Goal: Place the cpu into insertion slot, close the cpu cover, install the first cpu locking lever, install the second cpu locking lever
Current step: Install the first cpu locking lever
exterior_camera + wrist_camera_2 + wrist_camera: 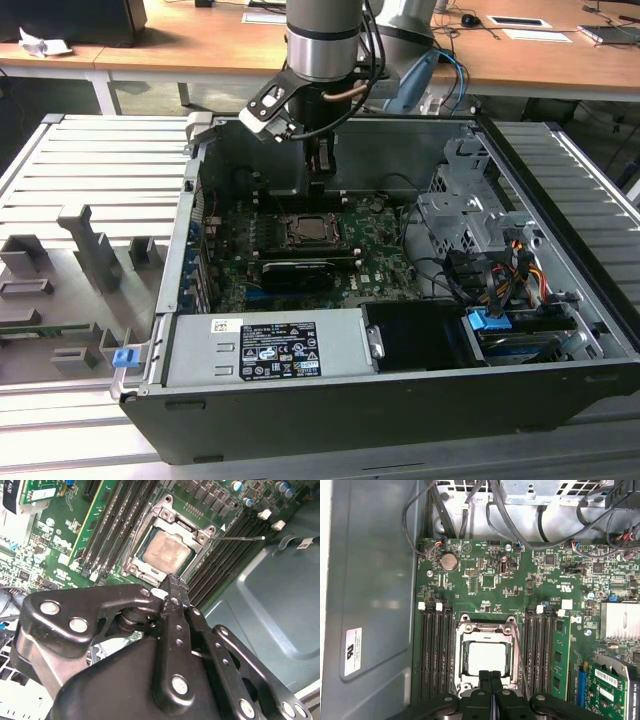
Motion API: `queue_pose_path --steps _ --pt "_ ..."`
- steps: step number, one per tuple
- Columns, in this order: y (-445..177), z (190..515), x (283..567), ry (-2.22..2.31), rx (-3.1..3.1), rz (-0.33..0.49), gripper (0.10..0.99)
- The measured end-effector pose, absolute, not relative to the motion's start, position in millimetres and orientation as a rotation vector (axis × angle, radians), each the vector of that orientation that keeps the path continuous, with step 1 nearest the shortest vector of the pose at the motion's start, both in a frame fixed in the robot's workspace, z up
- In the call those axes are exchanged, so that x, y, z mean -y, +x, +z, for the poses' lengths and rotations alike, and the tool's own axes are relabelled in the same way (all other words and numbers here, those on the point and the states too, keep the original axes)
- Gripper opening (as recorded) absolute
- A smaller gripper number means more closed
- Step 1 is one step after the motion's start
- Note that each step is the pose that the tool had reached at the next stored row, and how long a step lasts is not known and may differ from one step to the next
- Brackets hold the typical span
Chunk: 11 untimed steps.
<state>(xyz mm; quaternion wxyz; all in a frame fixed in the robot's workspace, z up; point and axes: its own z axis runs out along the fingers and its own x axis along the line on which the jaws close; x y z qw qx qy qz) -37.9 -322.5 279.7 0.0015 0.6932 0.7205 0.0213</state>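
The cpu [167,553] [485,658] lies pale and flat in the insertion slot [305,231], amid the green board. The cpu cover [150,530] [485,630], a grey metal frame, lies down around it, and the chip shows through its window. A thin wire locking lever [240,538] sticks out sideways from one corner of the socket. My gripper [322,165] [173,583] [491,676] hangs just above the socket's edge, shut with its fingers pressed together and nothing between them.
Rows of black memory slots [436,650] flank the socket on both sides. A long black card [297,272] lies just in front of it. The case walls [190,200], drive cage [470,215], cables [500,270] and power supply [265,348] hem the board in.
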Motion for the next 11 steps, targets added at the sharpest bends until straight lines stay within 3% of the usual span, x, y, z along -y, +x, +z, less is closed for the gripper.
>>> queue_pose_path --steps 11 --pt "-37.8 285.3 322.5 2.175 -2.26 0.065 0.106"
